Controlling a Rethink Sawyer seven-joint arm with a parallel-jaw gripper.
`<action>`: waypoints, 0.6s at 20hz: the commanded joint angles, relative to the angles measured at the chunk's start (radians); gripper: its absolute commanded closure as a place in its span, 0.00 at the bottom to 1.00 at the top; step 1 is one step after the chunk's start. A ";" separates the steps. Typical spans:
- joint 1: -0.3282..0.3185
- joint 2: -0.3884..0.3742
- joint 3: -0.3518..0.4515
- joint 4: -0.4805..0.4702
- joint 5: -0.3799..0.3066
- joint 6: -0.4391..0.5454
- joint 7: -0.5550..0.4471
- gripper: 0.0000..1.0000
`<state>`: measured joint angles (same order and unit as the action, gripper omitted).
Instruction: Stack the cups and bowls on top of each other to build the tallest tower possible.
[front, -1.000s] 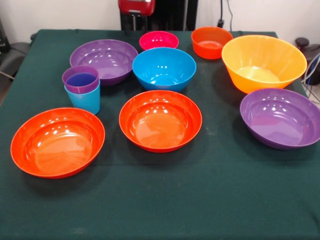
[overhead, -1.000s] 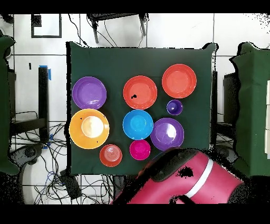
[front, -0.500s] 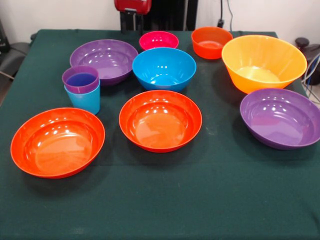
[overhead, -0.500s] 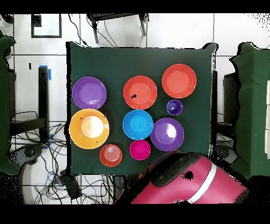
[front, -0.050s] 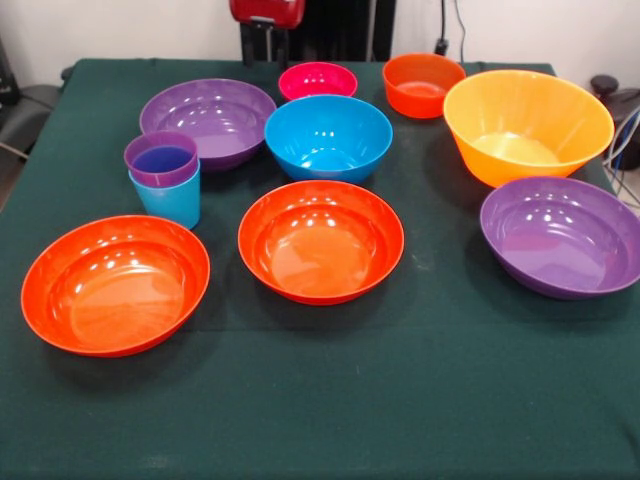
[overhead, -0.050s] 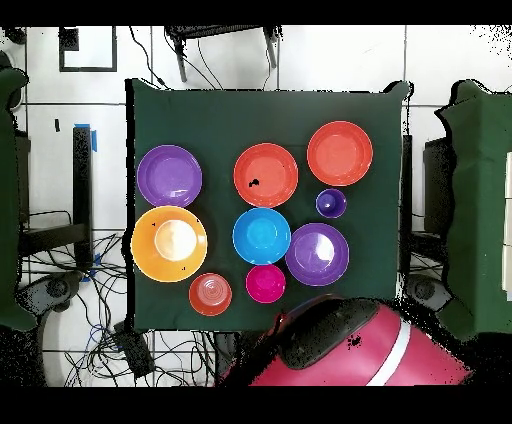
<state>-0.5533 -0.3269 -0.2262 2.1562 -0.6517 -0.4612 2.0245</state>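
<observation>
We have the purple cup (front, -0.050s: 160, 158) already nested in the light blue cup (front, -0.050s: 171, 198), so the tower (overhead, -0.050s: 331, 203) stands two pieces high at the table's (front, -0.050s: 420, 400) side, just beside a wide purple bowl (front, -0.050s: 208, 120). The gripper (front, -0.050s: 266, 20) hangs at the far edge, just beyond the small pink bowl (front, -0.050s: 317, 80); only part of it shows, so we cannot tell whether it is parted or carrying anything, though nothing seems to hang from it. Since the column should widen upward, we judge the pink bowl or the small orange bowl (front, -0.050s: 423, 84) the right next piece. We ought to grip it by the rim, lift clear of the medium blue bowl (front, -0.050s: 328, 136), and set it centred and level on the purple cup, releasing gently so the narrow base does not tip.
</observation>
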 joint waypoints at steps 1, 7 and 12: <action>0.038 -0.028 0.140 -0.060 0.036 0.144 0.100 0.00; 0.052 -0.059 0.141 -0.058 0.045 0.199 0.094 0.00; 0.065 -0.080 0.135 -0.053 0.043 0.221 0.093 0.00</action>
<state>-0.5323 -0.3921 -0.2107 2.1565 -0.6520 -0.3593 2.0245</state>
